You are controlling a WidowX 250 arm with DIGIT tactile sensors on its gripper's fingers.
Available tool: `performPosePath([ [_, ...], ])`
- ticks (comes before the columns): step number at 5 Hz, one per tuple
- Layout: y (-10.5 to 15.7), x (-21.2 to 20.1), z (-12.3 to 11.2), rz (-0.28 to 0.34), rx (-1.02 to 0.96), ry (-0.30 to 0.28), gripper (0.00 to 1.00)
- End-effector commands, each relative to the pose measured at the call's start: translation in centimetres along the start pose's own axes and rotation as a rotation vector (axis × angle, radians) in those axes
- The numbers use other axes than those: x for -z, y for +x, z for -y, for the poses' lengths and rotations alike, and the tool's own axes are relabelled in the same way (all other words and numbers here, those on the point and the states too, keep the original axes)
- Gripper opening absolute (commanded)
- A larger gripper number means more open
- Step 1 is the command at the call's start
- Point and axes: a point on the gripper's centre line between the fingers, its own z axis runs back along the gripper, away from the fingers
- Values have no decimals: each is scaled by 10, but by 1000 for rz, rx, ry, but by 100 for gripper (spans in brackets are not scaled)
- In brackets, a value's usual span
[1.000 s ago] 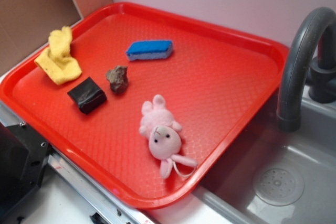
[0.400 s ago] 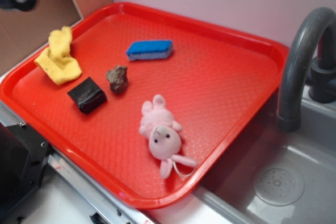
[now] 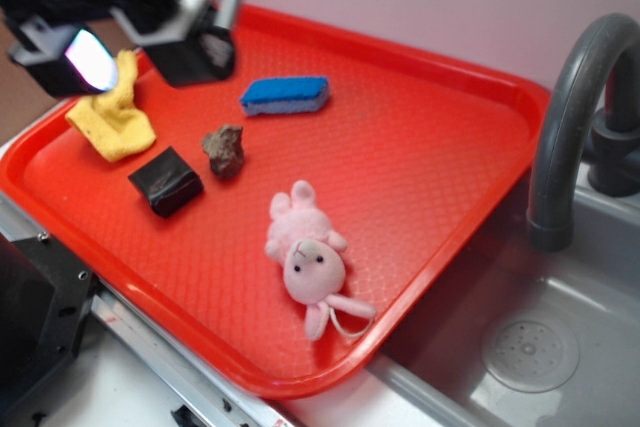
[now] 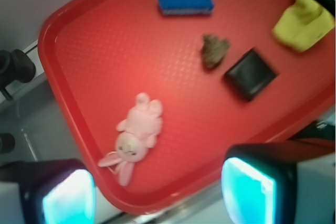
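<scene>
Red tray (image 3: 440, 177): bears every loose item I can see; the sink (image 3: 600, 297) lies beside it.
Gripper (image 3: 138, 49): hangs high over the tray's near edge, on the rabbit's side, jaws spread wide, nothing between them.
Yellow cloth (image 3: 112, 117): crumpled, farther from the jaws than the pink rabbit.
Stage: I judge it free in the air, touching nothing; any lowering calls for centring first.
Neighbours: black block (image 3: 165, 180) and brown lump (image 3: 224, 150) near the cloth; blue sponge (image 3: 285, 95) and pink rabbit (image 3: 308, 257) farther from it.
Obstruction: none I see; faucet (image 3: 575, 107) stands well apart.
</scene>
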Motion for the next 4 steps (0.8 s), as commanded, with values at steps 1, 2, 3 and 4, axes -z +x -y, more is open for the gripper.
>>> performPosePath([
  [1,12,58,30,-70,-226,-40,100],
  [2,12,80,33,-96,-260,-11,100],
  [3,14,105,35,-122,-254,38,100],
  [4,15,134,27,-148,-277,95,100],
])
